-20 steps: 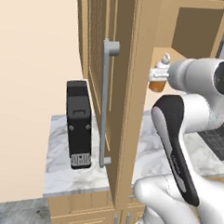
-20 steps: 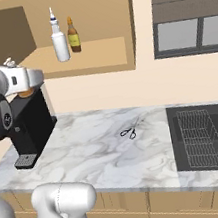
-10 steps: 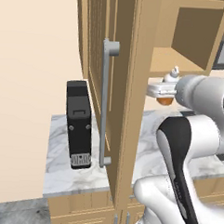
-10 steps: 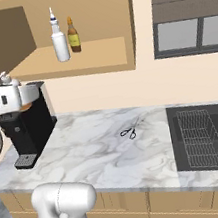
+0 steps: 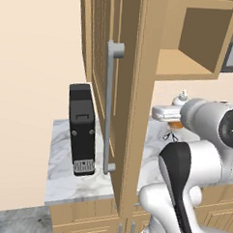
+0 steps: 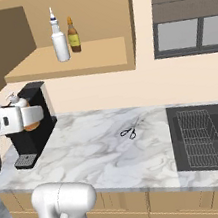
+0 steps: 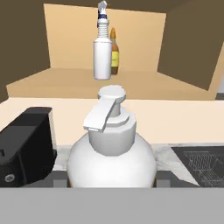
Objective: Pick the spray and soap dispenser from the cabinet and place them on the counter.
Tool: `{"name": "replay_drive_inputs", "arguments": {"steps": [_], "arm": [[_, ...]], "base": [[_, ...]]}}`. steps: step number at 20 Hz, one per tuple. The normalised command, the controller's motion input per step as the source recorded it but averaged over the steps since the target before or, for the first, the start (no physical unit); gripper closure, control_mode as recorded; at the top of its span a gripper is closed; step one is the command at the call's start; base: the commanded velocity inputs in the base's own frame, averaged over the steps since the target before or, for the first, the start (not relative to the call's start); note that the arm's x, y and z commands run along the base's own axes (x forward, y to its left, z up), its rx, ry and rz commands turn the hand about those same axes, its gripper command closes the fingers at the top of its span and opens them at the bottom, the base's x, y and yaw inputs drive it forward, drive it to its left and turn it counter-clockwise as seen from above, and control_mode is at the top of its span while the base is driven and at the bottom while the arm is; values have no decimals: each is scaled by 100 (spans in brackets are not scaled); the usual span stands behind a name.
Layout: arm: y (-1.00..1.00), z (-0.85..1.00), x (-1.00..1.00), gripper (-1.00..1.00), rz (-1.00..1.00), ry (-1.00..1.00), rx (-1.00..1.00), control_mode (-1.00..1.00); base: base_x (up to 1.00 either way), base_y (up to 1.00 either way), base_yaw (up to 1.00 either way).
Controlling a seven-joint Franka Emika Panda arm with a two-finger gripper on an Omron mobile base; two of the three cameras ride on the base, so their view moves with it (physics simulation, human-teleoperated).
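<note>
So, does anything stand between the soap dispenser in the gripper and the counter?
Nothing visible does. The soap dispenser hangs in the gripper over bare counter; the black coffee machine stands to one side, and the scissors lie farther along.

1. Even, bright rendered light; no glare.
2. Soft shadow inside cabinet (image 6: 86, 54), side walls darker in hand view.
3. All views sharp, no blur, no edge distortion.
</note>
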Motion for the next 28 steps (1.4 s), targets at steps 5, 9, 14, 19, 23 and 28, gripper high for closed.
{"name": "replay_drive_inputs", "arguments": {"steps": [5, 9, 14, 19, 23, 28], "arm": [[-24, -80, -1, 100, -5, 0, 0, -100], [-34, -77, 3, 100, -4, 0, 0, -100], [-44, -60, 16, 100, -2, 0, 0, -100], [-38, -47, 35, 100, 0, -1, 2, -100], [-21, -38, 47, 100, 7, -10, 3, -100], [-20, -48, 50, 100, 10, -14, 1, -100]], "base": [[0, 0, 0], [0, 0, 0], [0, 0, 0], [0, 0, 0], [0, 0, 0], [0, 0, 0]]}}
